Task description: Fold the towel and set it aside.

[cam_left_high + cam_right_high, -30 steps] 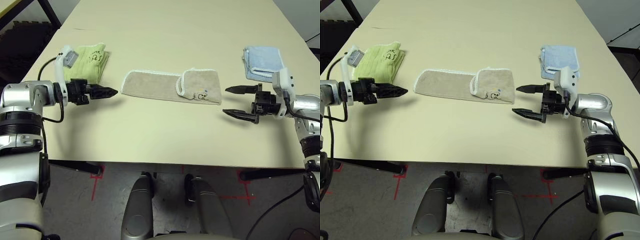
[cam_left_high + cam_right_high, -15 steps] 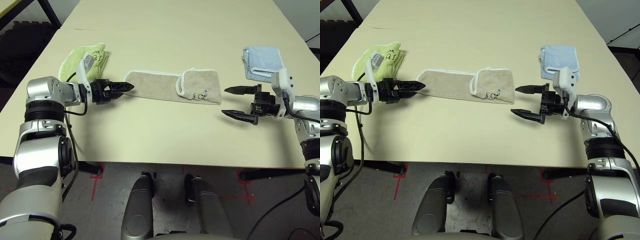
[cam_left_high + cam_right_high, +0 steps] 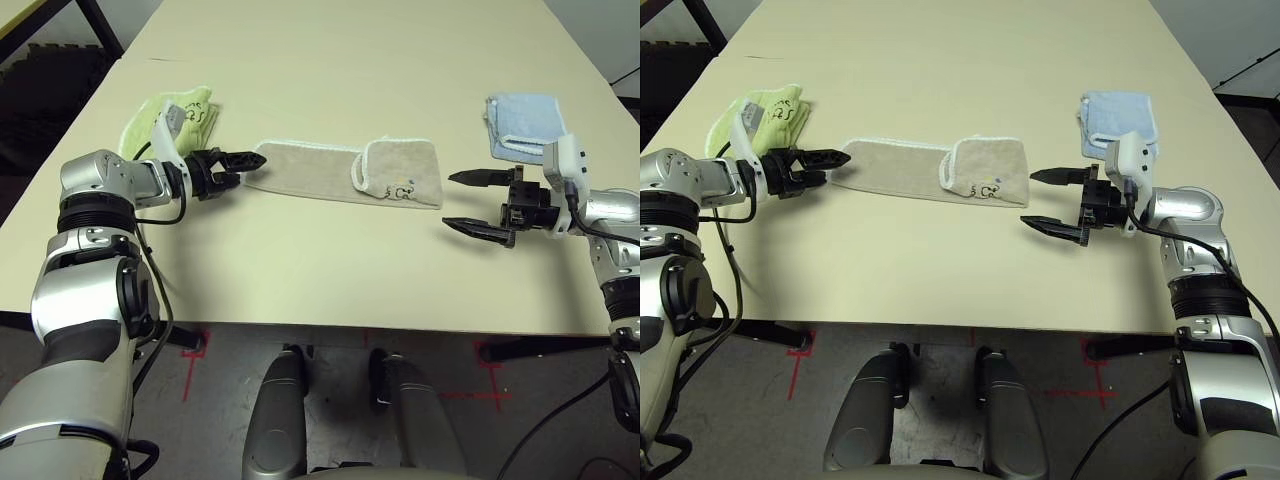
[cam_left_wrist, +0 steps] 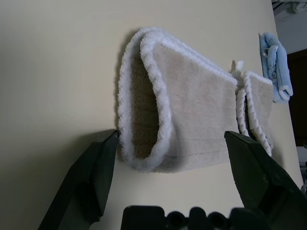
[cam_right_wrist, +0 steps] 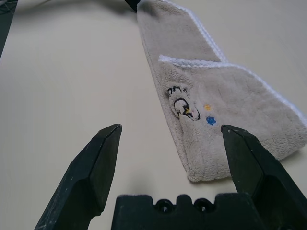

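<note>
Beige terry towel (image 3: 310, 172), white-edged, part-folded; grip at the open end

Item: one beige towel, lying in a long strip on the counter (image 3: 330, 270), its right end doubled back over itself in a flap (image 3: 405, 172). Situated between the lime-green towel (image 3: 165, 122) and the folded light blue towel (image 3: 527, 125).

Handling: probably light, soft and limp; unlikely to slip or to break. The terry pile should give good purchase, though the layers may slide apart or sag if only one is caught.

Point of hold: best the left end, where the white stitched edging (image 4: 162, 105) stands in an open loop; both layers want pinching together, low to the counter, before that end is carried over toward the flap.

Grippers: left gripper (image 4: 170, 136), fingers spread, at the left end, holding nothing. Right gripper (image 5: 170, 127), fingers spread, just beside the flap end, likewise empty.
</note>
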`<state>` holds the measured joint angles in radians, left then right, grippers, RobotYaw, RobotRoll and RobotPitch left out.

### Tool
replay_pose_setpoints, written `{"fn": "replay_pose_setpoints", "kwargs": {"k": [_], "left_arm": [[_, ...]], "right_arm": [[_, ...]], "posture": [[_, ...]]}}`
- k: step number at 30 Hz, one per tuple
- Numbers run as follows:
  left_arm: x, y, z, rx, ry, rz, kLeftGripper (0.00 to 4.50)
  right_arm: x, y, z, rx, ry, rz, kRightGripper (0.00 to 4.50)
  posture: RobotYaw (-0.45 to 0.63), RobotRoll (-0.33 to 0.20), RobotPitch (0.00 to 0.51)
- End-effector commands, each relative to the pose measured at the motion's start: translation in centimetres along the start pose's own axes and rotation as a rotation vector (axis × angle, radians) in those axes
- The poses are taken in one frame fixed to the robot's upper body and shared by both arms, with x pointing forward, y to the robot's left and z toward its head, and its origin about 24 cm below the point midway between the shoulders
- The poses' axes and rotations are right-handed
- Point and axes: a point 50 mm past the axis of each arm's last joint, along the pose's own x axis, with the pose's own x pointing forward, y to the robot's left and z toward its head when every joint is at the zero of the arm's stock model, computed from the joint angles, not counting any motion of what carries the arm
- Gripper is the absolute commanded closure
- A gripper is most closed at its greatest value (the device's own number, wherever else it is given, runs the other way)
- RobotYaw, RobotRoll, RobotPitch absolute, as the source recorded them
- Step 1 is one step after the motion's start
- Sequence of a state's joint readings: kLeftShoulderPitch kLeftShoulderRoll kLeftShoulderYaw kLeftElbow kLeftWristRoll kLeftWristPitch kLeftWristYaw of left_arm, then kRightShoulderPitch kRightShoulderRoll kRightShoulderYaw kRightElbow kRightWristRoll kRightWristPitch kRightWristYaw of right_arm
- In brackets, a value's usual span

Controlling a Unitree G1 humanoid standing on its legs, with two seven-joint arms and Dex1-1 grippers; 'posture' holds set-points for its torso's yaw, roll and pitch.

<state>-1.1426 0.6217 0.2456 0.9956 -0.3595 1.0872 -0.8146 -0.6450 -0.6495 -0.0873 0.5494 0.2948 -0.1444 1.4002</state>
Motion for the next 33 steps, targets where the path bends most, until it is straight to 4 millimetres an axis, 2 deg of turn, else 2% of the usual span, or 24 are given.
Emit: {"fn": "replay_pose_setpoints", "kwargs": {"k": [1, 11, 16, 24, 33], "left_arm": [[0.1, 0.6, -1.1, -0.034, 0.075, 0.027, 0.63], [0.3, 0.6, -1.5, -0.043, 0.102, 0.023, 4.48], [0.1, 0.9, -1.2, -0.037, 0.081, 0.053, 4.48], [-3.3, 2.4, 0.1, 0.072, 0.063, 0.156, 4.48], [-6.9, 2.1, 0.4, 0.131, 0.100, 0.153, 4.48]], "right_arm": [[-0.2, 0.1, -0.2, -0.006, 0.019, 0.002, 0.00], [-0.4, 0.1, -0.2, -0.015, 0.026, -0.011, 0.00], [-0.4, 0.1, -0.2, -0.015, 0.029, -0.013, 0.00], [-0.3, 0.1, -0.3, -0.011, 0.028, -0.018, 0.00], [-0.2, -0.4, -0.2, -0.015, 0.029, -0.019, 0.00]], "posture": [[0.10, 0.000, 0.183], [0.09, 0.000, 0.182], [0.09, 0.000, 0.181], [0.11, 0.000, 0.180], [0.13, 0.000, 0.176]]}}
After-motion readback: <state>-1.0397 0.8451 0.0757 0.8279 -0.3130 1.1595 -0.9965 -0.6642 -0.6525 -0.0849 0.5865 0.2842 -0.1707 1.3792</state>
